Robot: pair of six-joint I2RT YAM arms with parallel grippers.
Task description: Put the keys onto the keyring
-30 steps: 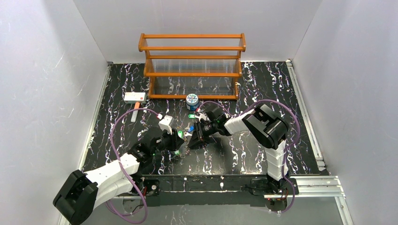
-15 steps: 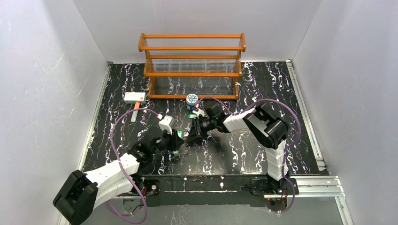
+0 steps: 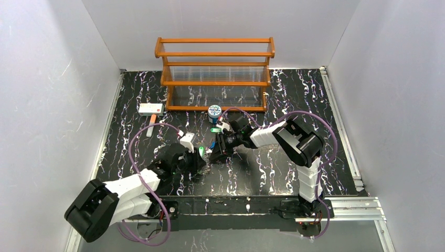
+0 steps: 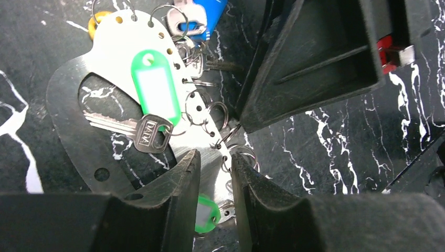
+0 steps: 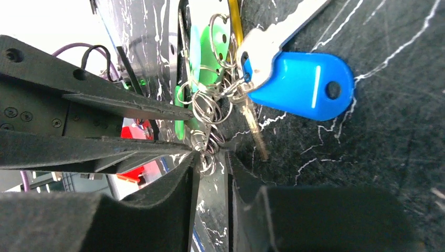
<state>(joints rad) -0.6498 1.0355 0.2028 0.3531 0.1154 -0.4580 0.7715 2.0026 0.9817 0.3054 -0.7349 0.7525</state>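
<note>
Left gripper (image 4: 215,158) at the keyring (image 4: 118,50), fingers barely apart; ahead, green-tagged key (image 4: 149,134), stamp unreadable. Right gripper (image 5: 212,157) slightly parted at split rings (image 5: 207,110), hold unclear.

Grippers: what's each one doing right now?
Left gripper: slightly open at the edge of the flat whitish perforated keyring.
Right gripper: jaws narrowly apart around small wire split rings; whether it grips cannot be told.
</note>
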